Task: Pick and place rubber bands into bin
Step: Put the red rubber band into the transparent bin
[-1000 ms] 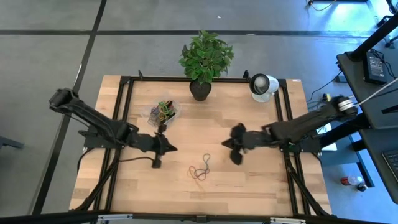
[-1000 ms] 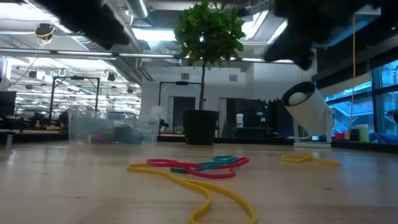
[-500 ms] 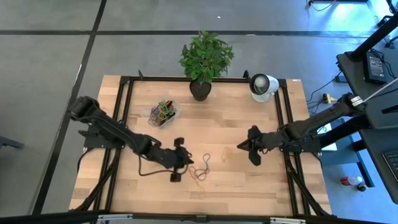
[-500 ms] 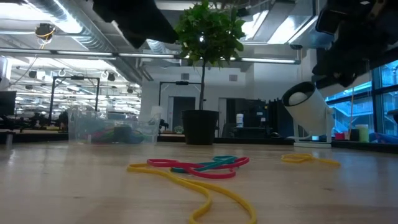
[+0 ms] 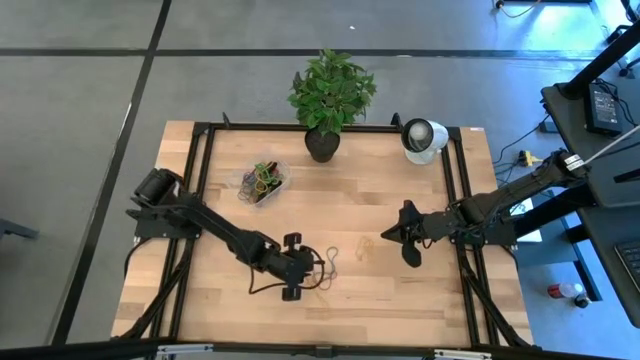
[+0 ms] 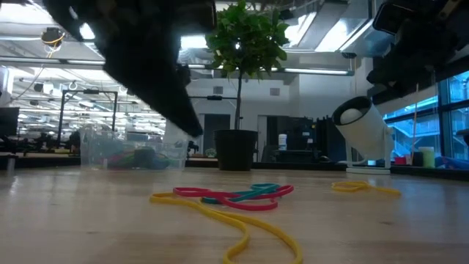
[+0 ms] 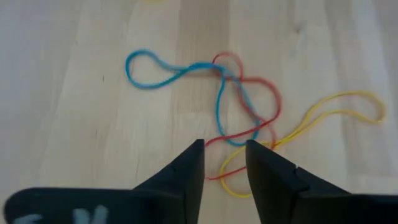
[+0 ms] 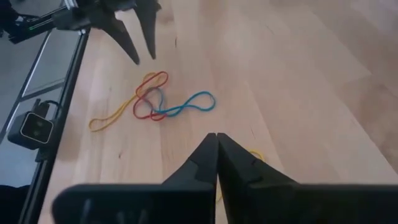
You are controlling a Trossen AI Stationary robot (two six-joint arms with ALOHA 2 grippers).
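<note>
A tangle of rubber bands (image 7: 239,106), one blue, one red and one yellow, lies flat on the wooden table (image 5: 420,300), also visible in the high view (image 5: 325,270) and the low view (image 6: 234,196). My left gripper (image 7: 224,149) hovers open just above the tangle's near end, touching nothing (image 5: 310,266). A single yellow band (image 5: 365,247) lies apart, in front of my right gripper (image 8: 216,140), which is shut and raised over the table's right half (image 5: 386,237). The clear bin (image 5: 262,180) stands at the far left with several bands inside.
A potted plant in a black pot (image 5: 325,140) stands at the far edge, with a white round device (image 5: 422,137) at the far right. Black frame rails (image 5: 195,200) run along the table's sides. Bare wood lies along the near edge.
My left gripper has swung from beside the bin toward the table's near right, coming down over the tangle of bands and tipping more steeply downward. My right gripper has drawn back toward the right edge, then held still. The bands have not moved.
</note>
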